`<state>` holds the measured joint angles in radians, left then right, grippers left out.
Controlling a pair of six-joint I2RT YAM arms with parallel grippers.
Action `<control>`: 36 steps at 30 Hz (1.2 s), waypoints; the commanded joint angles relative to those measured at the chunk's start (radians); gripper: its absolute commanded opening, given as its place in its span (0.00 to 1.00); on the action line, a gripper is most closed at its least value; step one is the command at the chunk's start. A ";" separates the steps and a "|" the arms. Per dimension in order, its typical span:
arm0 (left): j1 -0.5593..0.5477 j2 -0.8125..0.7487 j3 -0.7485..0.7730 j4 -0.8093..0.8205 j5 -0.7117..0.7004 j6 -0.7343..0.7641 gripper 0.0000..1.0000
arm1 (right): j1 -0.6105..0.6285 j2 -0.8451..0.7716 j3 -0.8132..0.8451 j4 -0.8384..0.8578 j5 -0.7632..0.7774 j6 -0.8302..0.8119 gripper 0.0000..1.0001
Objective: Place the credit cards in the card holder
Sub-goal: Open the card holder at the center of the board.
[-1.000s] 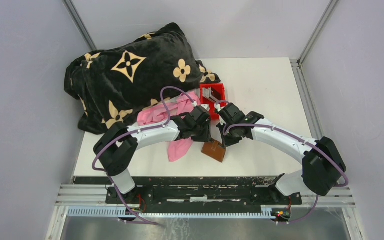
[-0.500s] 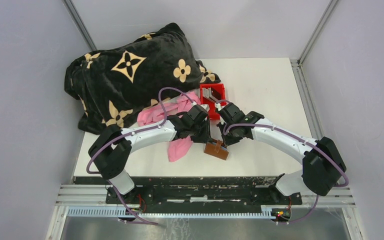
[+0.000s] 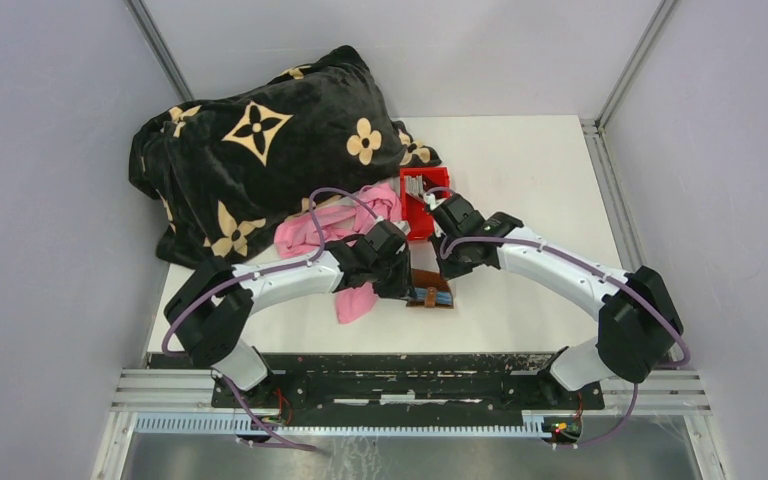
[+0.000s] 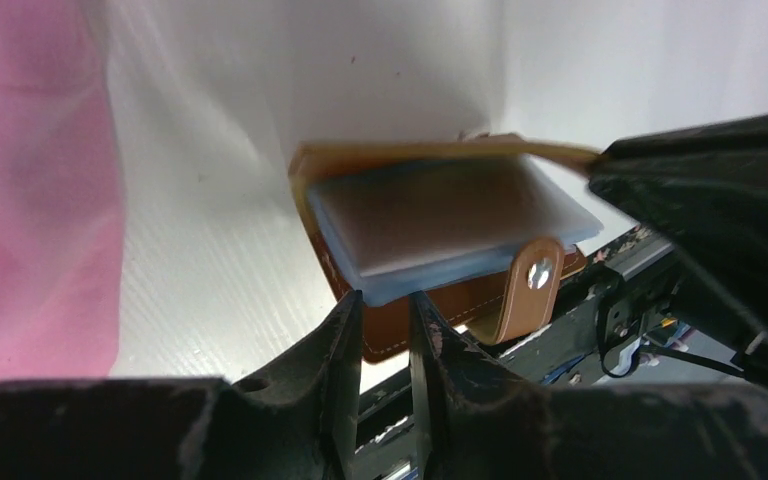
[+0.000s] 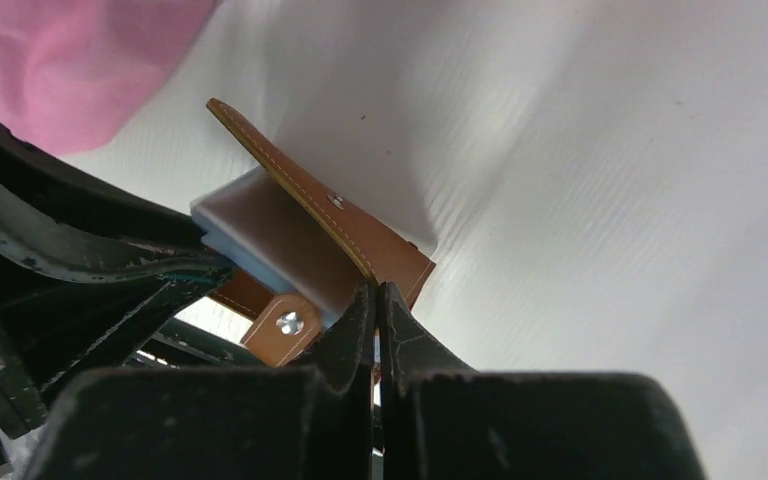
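A black plush blanket (image 3: 260, 150) with tan flower prints is heaped over the far left corner of the white table (image 3: 530, 180). Spilling out from under its near edge, a pink cloth (image 3: 335, 230) trails towards the front, and the left arm lies across it.

The left gripper (image 4: 385, 300) is low at the table, its jaws only narrowly apart. In the left wrist view its fingertips (image 4: 352, 300) sit at the near edge of the card holder (image 3: 430, 292), with brown leather showing in the slot between them (whether they actually pinch it, I cannot tell).

The card holder lies near the front middle of the table, just right of the pink cloth. It is open. Its lower cover rests on the table, the stack of pale clear pockets (image 4: 450, 215) is exposed on top of it, and the snap tab strap (image 4: 528, 295) curls up over the near edge, its metal stud showing.

Just behind the holder stands a red plastic bin (image 3: 422, 210). The credit cards (image 3: 416, 186) stand on edge inside it, grey and pale, partly covered by the right arm.

The right gripper (image 5: 377, 290) is closed tight on the edge of the holder's upper cover. It holds that flap lifted and tilted, clear of the pockets. To the right of it the table is plain white, out to the metal frame rail (image 3: 600, 190).
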<state>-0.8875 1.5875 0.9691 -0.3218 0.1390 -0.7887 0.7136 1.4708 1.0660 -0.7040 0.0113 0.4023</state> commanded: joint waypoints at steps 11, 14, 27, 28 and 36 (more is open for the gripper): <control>-0.005 -0.028 -0.060 0.089 0.054 -0.064 0.30 | 0.003 0.070 0.120 0.052 0.029 -0.017 0.01; -0.007 -0.010 -0.052 0.102 0.054 -0.064 0.30 | 0.002 0.086 0.128 0.054 0.030 -0.022 0.01; -0.007 0.069 0.030 0.095 0.040 -0.037 0.33 | 0.001 0.167 0.184 0.062 0.021 -0.041 0.01; -0.008 0.076 0.036 0.094 0.040 -0.035 0.33 | 0.000 0.173 0.189 0.062 0.020 -0.042 0.01; -0.008 0.105 0.046 0.092 0.035 -0.030 0.36 | 0.000 0.225 0.219 0.061 0.029 -0.056 0.01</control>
<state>-0.8909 1.6802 0.9829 -0.2604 0.1680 -0.8062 0.7113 1.6718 1.2415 -0.6701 0.0460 0.3542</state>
